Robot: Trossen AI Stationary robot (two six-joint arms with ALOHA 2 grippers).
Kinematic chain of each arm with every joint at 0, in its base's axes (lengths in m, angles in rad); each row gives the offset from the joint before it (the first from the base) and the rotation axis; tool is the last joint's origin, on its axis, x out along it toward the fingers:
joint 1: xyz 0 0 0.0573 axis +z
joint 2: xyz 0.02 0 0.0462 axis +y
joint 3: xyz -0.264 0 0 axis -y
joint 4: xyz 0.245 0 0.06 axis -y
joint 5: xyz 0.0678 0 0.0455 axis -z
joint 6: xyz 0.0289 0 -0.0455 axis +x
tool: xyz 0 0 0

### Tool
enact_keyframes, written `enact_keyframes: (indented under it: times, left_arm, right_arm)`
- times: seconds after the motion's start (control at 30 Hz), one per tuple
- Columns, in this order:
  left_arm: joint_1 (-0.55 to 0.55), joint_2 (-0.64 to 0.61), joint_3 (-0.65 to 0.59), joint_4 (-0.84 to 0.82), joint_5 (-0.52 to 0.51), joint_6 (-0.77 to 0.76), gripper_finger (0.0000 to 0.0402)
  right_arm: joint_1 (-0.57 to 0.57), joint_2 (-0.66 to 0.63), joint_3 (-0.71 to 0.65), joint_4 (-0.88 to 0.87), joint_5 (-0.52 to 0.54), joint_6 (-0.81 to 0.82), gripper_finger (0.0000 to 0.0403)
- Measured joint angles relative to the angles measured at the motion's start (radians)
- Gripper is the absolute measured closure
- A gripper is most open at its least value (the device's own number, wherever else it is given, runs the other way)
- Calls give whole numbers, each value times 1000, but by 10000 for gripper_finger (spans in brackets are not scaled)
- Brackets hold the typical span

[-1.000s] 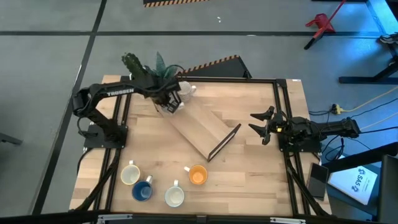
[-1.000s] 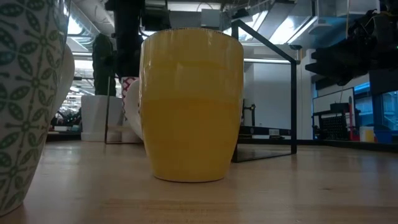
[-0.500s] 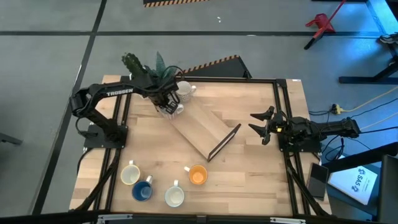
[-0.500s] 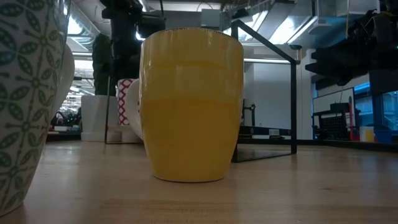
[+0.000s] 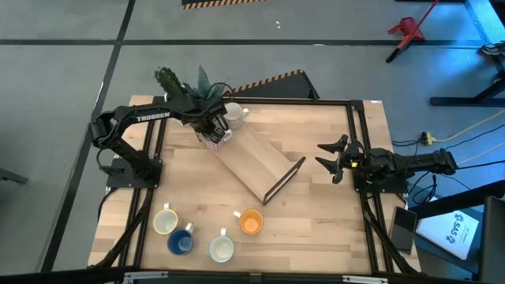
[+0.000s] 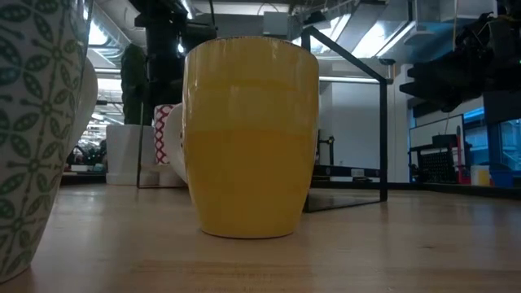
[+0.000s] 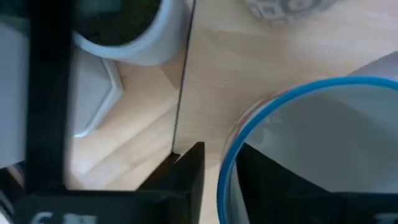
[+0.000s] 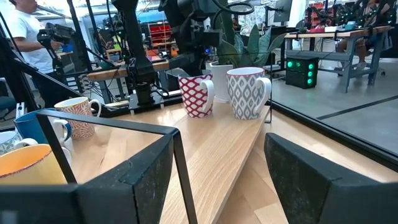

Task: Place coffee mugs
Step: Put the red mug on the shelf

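My left gripper (image 5: pixel 210 130) is opening on a red-patterned mug with a blue rim (image 8: pixel 198 94) at the far left end of the wooden tray (image 5: pixel 260 162). The mug is upright beside a grey-patterned mug (image 8: pixel 247 92) on the tray. On the table near the front left stand a cream mug (image 5: pixel 164 221), a blue mug (image 5: pixel 180 241), a white mug (image 5: pixel 221 249) and an orange mug (image 5: pixel 250 222). My right gripper (image 5: pixel 319 155) is open and empty at the table's right, level with the tray's near end. My left gripper is letting go of the red-patterned mug's blue rim (image 7: pixel 225 180), one finger (image 7: pixel 280 180) inside the mug and one finger (image 7: pixel 186 177) outside. The fingers come from above, pointing down. The mug is upright with its base on or just above the tray; which, I cannot tell.
Two green plants in white pots (image 5: pixel 185 87) stand just beyond the tray's far left end, close to my left arm. The tray's black frame (image 5: pixel 284 180) rises at its near end. A person (image 8: pixel 18 31) shows in the room behind.
My left gripper has gone down with the red-patterned mug at the tray's far left end and shifted slightly toward the table's left. The mug is now lower, beside the grey-patterned mug. My right arm has kept still.
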Motion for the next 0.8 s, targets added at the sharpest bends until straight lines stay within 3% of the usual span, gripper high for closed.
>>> enact_keyframes:
  times: [0.17, 0.8]
  left_arm:
    - [-2, 1, 0, 0, 13, -3, 288]
    - [-16, -6, 46, -11, 11, 103, 283]
  right_arm:
    - [0, 0, 0, 0, 0, 0, 162]
    - [0, 0, 0, 0, 0, -2, 162]
